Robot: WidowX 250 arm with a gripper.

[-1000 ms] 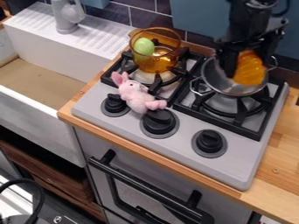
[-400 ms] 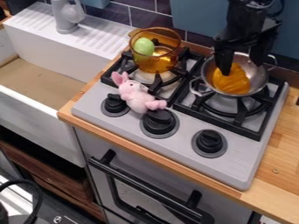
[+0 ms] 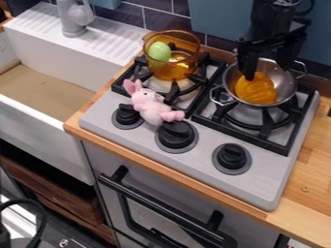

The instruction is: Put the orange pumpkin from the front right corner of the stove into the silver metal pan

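The claw (image 3: pixel 267 71) hangs over the metal pot (image 3: pixel 286 93), its two fingers apart with nothing clamped between them. The orange ridged piece (image 3: pixel 257 90) lies inside that pot, low in the bowl, at about 7 o'clock from the midpoint between the fingertips. The finger on the claw's 8 o'clock side ends at the piece's 11 o'clock edge as the camera sees it; whether the two touch cannot be told. The other finger is over the pot's 1 o'clock side, a little apart from the piece.

The pot sits on the stove (image 3: pixel 259 181), on the black grate (image 3: pixel 279 145) of the 2 o'clock burner, with wire handles at its 2 and 8 o'clock sides. At 9 o'clock from the claw, the amber see-through pot (image 3: pixel 173 72) stands on the neighboring burner, a green rounded piece (image 3: pixel 159 51) toward its 10 o'clock side. The pink plush rabbit (image 3: pixel 150 105) lies at 8 o'clock from the claw, its ears pointing to 11 o'clock and its feet beside the middle knob (image 3: pixel 176 134). The wooden counter (image 3: pixel 313 177) borders the stove at 4 o'clock, and the white sink (image 3: pixel 45 118) lies toward 9 o'clock.
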